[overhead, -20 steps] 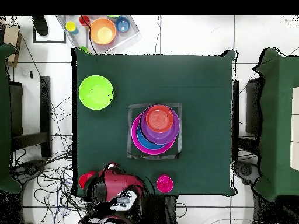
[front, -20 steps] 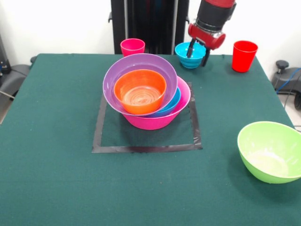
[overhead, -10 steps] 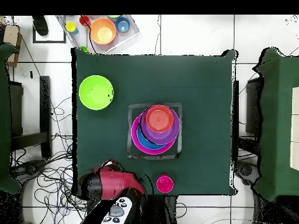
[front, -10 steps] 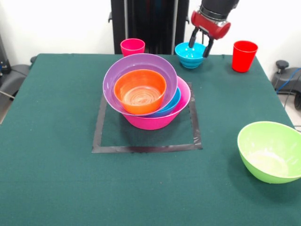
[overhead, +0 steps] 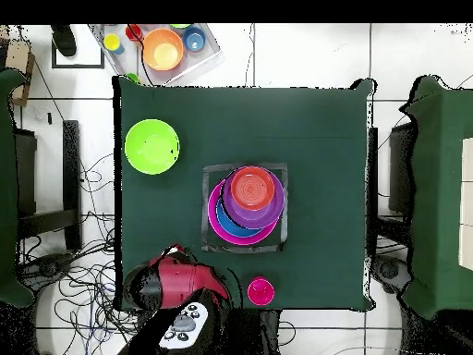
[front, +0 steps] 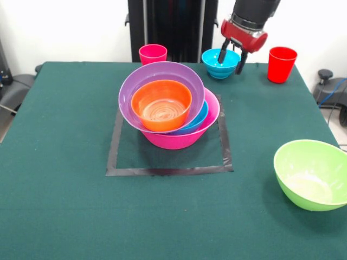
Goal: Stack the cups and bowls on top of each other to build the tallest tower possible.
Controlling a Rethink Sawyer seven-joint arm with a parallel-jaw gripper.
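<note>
The tower stands in the middle: a big pink bowl (front: 181,140) holds a blue bowl (front: 199,119), a tilted purple bowl (front: 160,73) and an orange bowl (front: 161,105); from overhead the tower (overhead: 245,205) sits inside the tape square. At the table's far side a small ribbed blue bowl (front: 218,64) rests on the cloth. My gripper (front: 232,57) hangs open over that bowl's right rim, one finger above its inside and one outside. A pink-red cup (front: 153,54) (overhead: 260,292) and a red cup (front: 282,64) stand upright along the same edge. The arm (overhead: 180,287) hides the blue bowl from overhead.
A large lime green bowl (front: 312,173) (overhead: 152,146) sits alone near a table corner. A black tape square (front: 168,170) frames the tower. Off the table, a clear tray (overhead: 157,46) holds several small coloured dishes.
The gripper lifted out of the small blue bowl and now hangs over its right rim. The bowl and all other items stayed put.
</note>
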